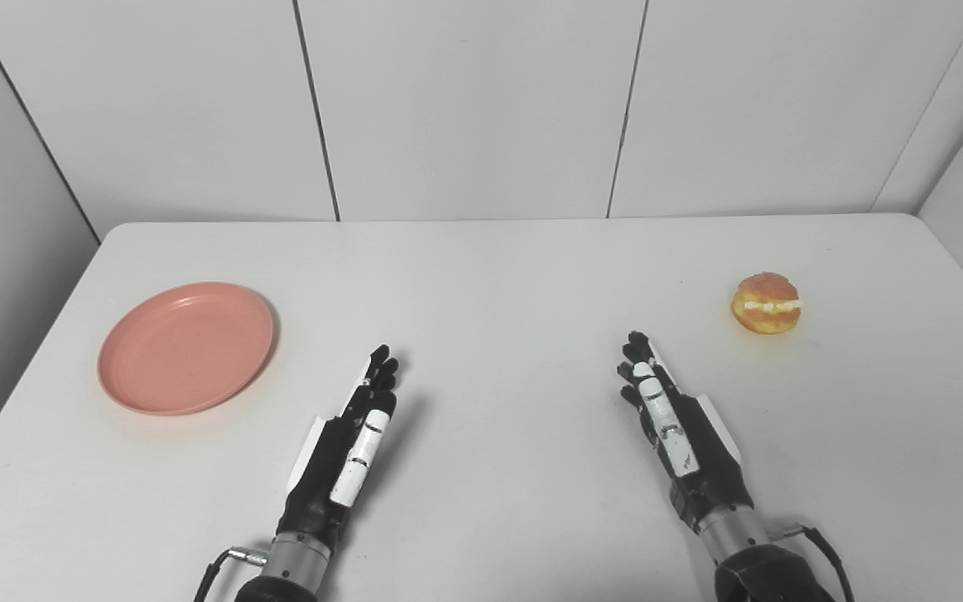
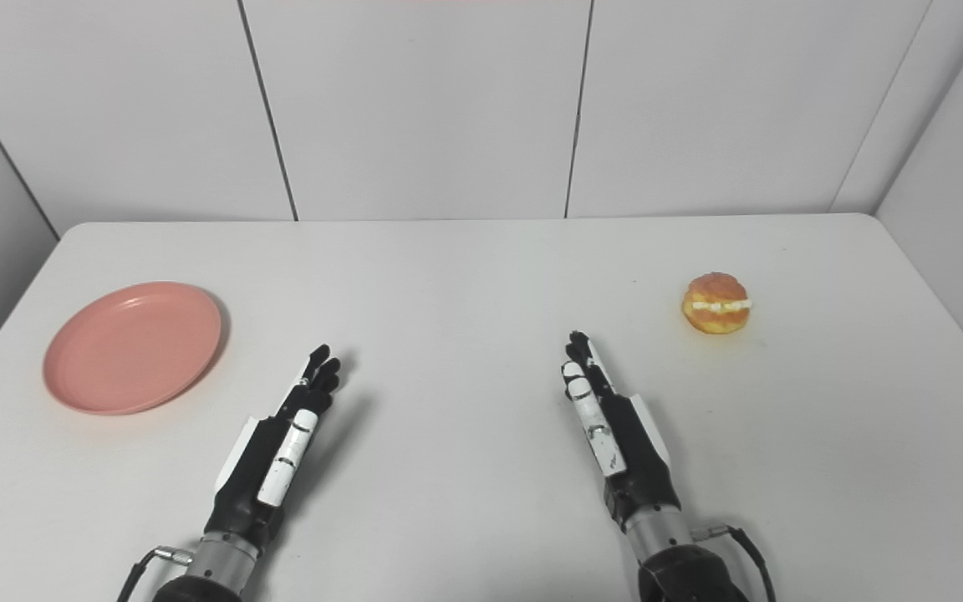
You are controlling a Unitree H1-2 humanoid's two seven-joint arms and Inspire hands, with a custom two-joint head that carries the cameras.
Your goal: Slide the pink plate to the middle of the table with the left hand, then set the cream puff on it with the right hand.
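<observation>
Left eye view: pink plate (image 1: 185, 347) near desk (image 1: 498, 276) left edge, cream puff (image 1: 766, 303) right; left hand (image 1: 349, 447), right hand (image 1: 672, 426) empty, fingers extended (a hard shove could tip the plate).

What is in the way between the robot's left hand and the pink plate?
Nothing visible. Only bare white table lies between the left hand and the pink plate. The middle of the table also looks free, and the cream puff sits far off to the right.
</observation>
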